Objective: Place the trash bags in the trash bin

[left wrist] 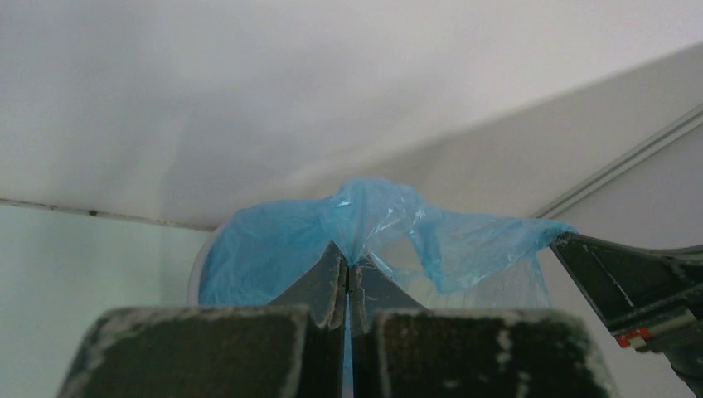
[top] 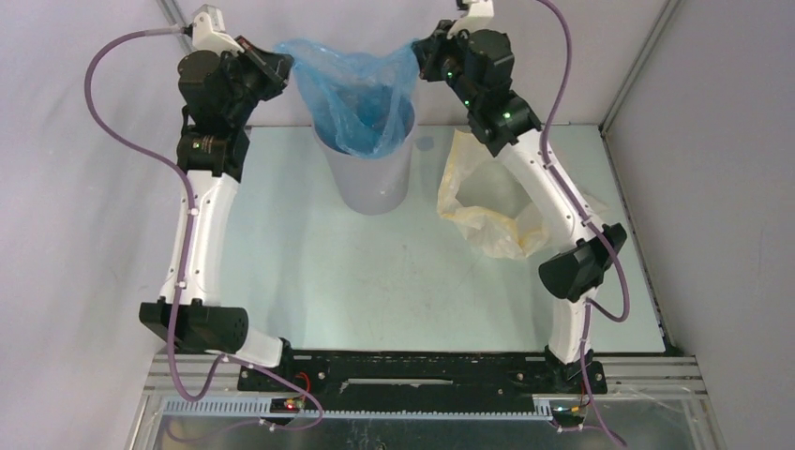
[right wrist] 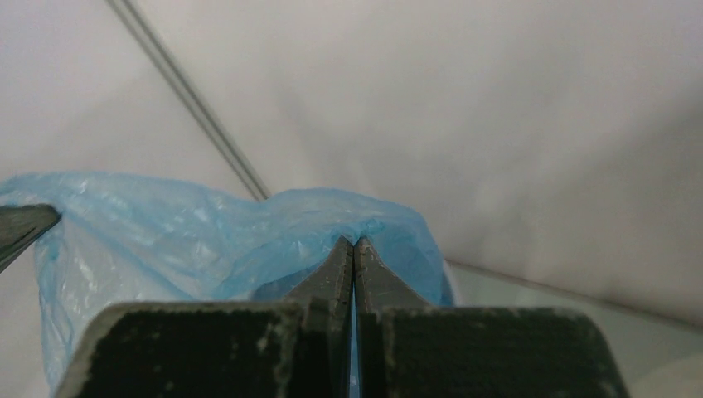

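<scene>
Half sunk into the bin (top: 375, 183) overhead, with the blue bag (top: 361, 94) stretched between left gripper (top: 286, 66) and right gripper (top: 419, 52). From left wrist, clamped tight on one bunched edge; from right wrist, likewise. Liable to tear if pulled wider, or slip free early.

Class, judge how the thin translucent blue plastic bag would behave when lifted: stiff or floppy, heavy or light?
Probably floppy: the thin blue plastic bag sags in folds into the round grey-lavender plastic bin. Likely very light: small pinches by the left gripper and right gripper hold it up. Such thin film might tear if tugged.
</scene>
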Controlling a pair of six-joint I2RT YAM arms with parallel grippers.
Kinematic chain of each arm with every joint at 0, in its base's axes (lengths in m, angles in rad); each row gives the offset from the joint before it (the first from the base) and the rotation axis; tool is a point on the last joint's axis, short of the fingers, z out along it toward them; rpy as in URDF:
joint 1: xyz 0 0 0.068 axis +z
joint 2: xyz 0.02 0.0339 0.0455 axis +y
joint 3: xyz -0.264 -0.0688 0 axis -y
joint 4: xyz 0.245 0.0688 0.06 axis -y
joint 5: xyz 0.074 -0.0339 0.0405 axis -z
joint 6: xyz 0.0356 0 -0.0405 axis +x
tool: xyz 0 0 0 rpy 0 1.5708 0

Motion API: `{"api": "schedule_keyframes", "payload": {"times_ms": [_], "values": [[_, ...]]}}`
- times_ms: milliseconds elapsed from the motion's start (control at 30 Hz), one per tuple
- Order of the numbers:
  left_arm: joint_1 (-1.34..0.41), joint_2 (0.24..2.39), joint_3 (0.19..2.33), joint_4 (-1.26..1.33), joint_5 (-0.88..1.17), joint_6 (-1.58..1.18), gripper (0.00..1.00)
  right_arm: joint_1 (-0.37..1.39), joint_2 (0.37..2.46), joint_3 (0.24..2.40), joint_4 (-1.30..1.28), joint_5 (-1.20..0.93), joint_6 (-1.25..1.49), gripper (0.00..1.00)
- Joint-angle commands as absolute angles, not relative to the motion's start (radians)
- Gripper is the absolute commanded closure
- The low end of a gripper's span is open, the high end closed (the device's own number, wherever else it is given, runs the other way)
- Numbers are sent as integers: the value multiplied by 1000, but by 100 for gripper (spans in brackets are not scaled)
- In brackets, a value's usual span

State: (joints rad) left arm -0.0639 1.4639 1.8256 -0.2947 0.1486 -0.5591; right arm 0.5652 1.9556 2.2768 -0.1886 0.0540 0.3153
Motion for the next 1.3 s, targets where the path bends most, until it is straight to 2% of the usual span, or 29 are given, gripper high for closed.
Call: {"api": "schedule_keyframes", "payload": {"times_ms": [0, 333, 733, 1200, 1267], "values": [[-59, 1438, 1818, -240, 216, -602, 100, 529, 1880, 2281, -218, 58, 366, 100], [-59, 1326, 1725, -242, 240, -622, 100, 528, 1876, 2260, -285, -18, 393, 100], [-59, 1402, 1756, -364, 186, -555, 100, 526, 1948, 2285, -367, -34, 359, 100], [-59, 1440, 1693, -414, 117, -504, 100, 523, 2017, 2333, -471, 80, 283, 100], [-59, 1439, 1690, -414, 126, -505, 100, 523, 2006, 2328, -473, 71, 276, 92]]}}
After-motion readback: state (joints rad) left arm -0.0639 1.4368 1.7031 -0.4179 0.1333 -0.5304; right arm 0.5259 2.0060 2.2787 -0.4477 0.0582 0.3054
